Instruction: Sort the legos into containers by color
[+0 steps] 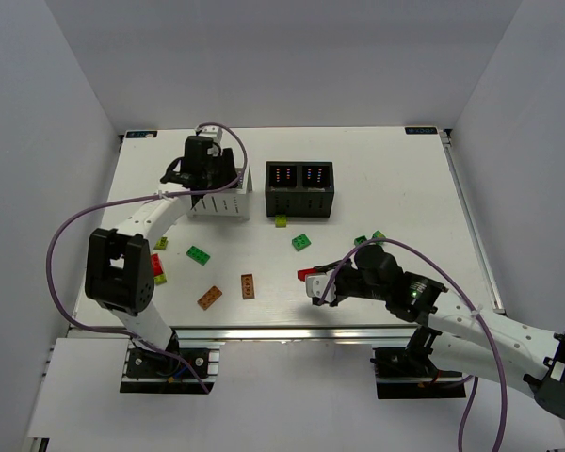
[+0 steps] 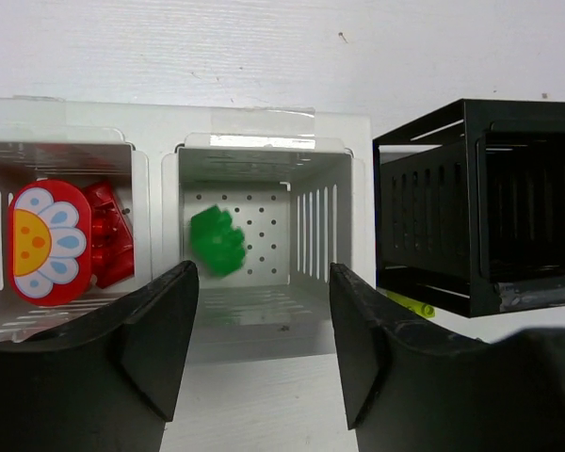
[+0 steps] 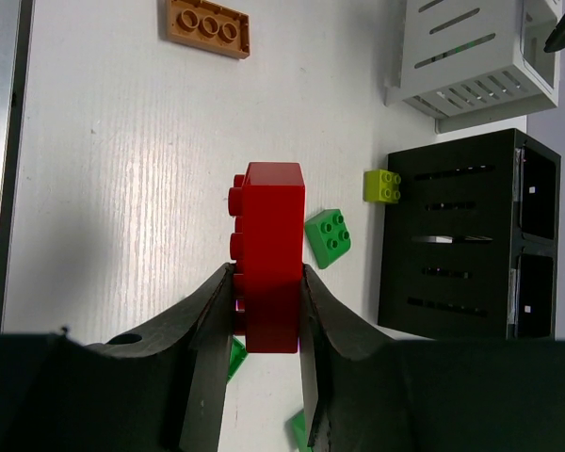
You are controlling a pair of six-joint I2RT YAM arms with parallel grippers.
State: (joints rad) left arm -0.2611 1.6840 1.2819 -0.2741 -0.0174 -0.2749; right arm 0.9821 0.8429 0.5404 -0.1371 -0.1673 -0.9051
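Near the front edge of the desk (image 1: 405,188), the right jaws pinch a red brick (image 3: 268,254) by its sides. Orange bricks (image 1: 248,285) and green bricks (image 1: 199,254) lie loose just beyond. Farther back, the left jaws stand wide and empty at the white box (image 2: 264,127). A blurred green brick (image 2: 217,241) shows in the compartment nearest the black box (image 1: 299,200). Red pieces (image 2: 108,235) lie in the other.

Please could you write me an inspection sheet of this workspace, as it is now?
Surface: white table, loose legos scattered on it.
Job's things: white container holds red bricks left, blurred green brick right; black container beside it.
Clutter: nothing seen.
End effectors: left end effector open above white container; right end effector shut on red brick.
Cables: purple cables along both arms.
Surroundings: white walls.
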